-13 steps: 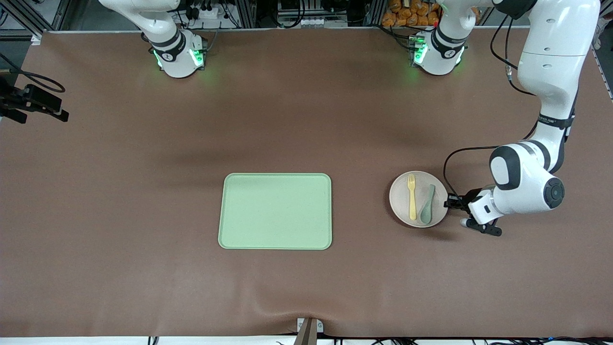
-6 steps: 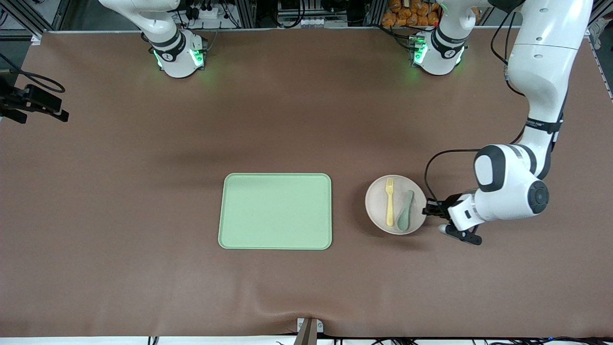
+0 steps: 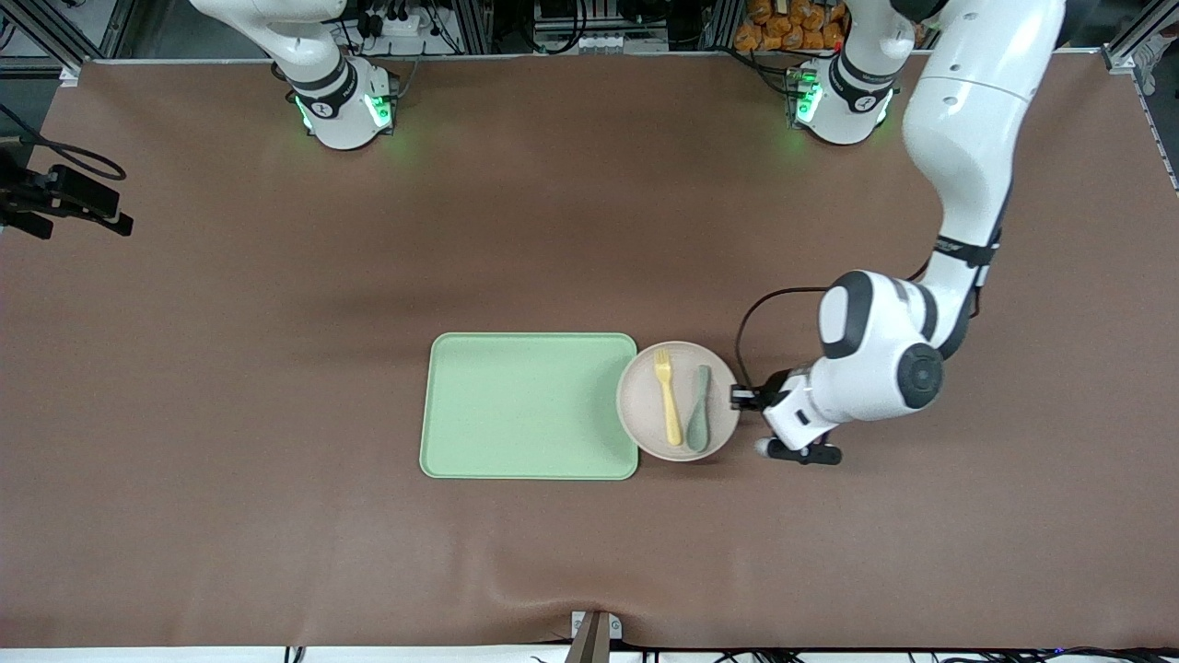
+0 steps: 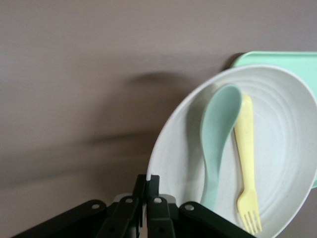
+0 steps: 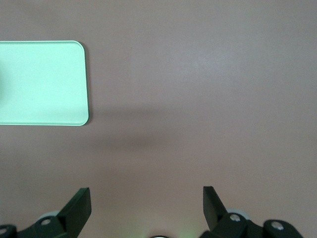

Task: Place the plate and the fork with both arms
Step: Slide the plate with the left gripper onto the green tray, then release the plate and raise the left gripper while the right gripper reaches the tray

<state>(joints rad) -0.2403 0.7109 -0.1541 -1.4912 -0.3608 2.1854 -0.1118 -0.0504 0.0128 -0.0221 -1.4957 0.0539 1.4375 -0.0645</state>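
Observation:
The round beige plate [image 3: 677, 401] overlaps the edge of the light-green tray [image 3: 530, 405] that faces the left arm's end. On the plate lie the pale-yellow fork [image 3: 667, 396] and a teal-green spoon [image 3: 699, 421]. My left gripper [image 3: 742, 398] is shut on the plate's rim at the side away from the tray. In the left wrist view the plate [image 4: 277, 163], fork [image 4: 245, 163] and spoon [image 4: 218, 139] show, with my left gripper [image 4: 147, 184] pinching the rim. My right gripper [image 5: 147, 201] is open and empty above bare table; it and the arm's base show in the front view.
The tray's corner shows in the right wrist view [image 5: 42, 82] and the left wrist view [image 4: 277, 59]. The black thing seen at the table edge at the right arm's end is my right gripper. Brown cloth covers the table.
My left gripper has carried the plate, with fork and spoon on it, toward the tray until the plate overlaps the tray's edge. The right arm has not moved.

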